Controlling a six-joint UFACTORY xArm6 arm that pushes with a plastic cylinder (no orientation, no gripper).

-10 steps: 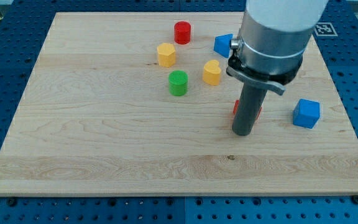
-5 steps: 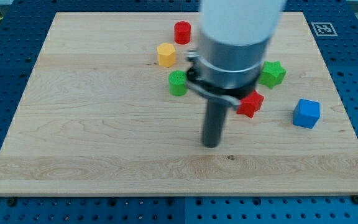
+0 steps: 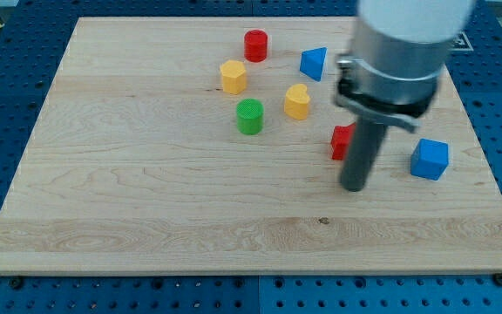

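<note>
Wooden board (image 3: pixel 146 192) lies on a blue perforated bench, and 7 small blocks are visible on its upper half. I carry no claw, only a straight dark rod, so nothing opens, closes or grips here. My tip (image 3: pixel 353 187) stands on the wood in the view's right half, below the group of blocks.

Nearest to my tip is a red block (image 3: pixel 341 141), just up and to the view's left of it. The rod covers most of this block, so I cannot tell its shape, and I cannot tell if the rod touches it. At the view's right of my tip, a little higher, sits a blue cube (image 3: pixel 430 159), clearly apart from the rod.

Further toward the view's left there is a yellow block with a notched top (image 3: pixel 296 102), maybe a heart, and beside it a green cylinder (image 3: pixel 249 116). Above the green one, near the view's top, stands a yellow hexagon-like block (image 3: pixel 233 77). A red cylinder (image 3: pixel 255 45) is the highest on the board. A blue triangular block (image 3: pixel 314 63) lies at the view's right of the red cylinder, close to the wide grey body of the arm.
</note>
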